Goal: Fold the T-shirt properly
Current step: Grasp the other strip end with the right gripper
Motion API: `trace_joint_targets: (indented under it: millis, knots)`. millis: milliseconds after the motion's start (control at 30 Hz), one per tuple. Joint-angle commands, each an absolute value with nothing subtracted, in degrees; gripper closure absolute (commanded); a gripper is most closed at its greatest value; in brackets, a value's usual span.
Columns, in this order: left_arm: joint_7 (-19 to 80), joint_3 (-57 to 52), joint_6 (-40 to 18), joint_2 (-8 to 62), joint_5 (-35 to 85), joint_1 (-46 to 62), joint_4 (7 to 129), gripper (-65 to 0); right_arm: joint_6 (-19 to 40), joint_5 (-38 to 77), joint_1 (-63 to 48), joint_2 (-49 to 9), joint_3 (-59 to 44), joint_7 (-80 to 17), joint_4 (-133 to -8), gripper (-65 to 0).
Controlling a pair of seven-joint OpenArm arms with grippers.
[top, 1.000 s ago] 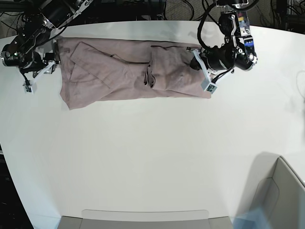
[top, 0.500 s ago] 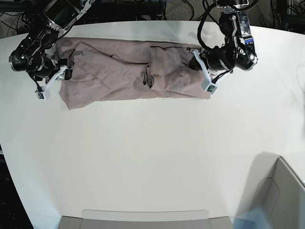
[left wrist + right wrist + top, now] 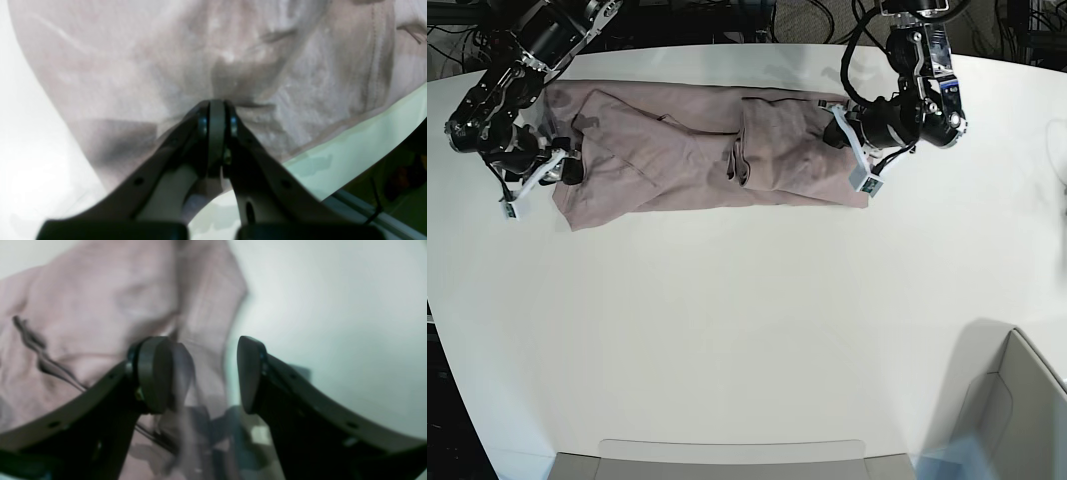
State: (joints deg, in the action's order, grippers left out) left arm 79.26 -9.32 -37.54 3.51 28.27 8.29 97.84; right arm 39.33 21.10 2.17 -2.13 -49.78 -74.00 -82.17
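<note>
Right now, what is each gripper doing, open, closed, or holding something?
Left gripper: closed, pinching the T-shirt fabric.
Right gripper: open, over the T-shirt's edge, holding nothing.

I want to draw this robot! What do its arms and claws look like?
Both arms are black and bulky, with black cables looping around them. Each claw, left claw and right claw, has two dark curved fingers with rounded pads. The left arm carries a colourful sticker and white clip-on pieces.
</note>
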Motion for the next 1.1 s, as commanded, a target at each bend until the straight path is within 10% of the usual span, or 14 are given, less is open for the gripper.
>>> trace_joint_targets:
  millis: [0, 267, 500, 1067]
  knots:
    - [80.00, -9.19, -37.49, 3.56, 27.74, 8.13, 98.15, 0.0, 40.00, 16.66, 0.31, -0.66, -48.13, -80.00, -81.01, -32.4]
    - [80.00, -9.19, -37.41, 3.56, 27.74, 8.13, 98.15, 0.0, 40.00, 16.57, -0.48, 1.01, -46.64, -80.00, -80.84, -29.6]
    - [80.00, -9.19, -37.32, 3.56, 27.74, 8.04, 98.15, 0.0, 40.00, 16.40, -0.57, 1.01, -46.55, -80.00, -80.84, 0.0]
    - [80.00, -9.19, -37.49, 3.56, 27.91, 7.87, 97.89, 0.0, 40.00, 16.13, -2.51, 0.57, -40.92, -80.00, -90.51, 0.0]
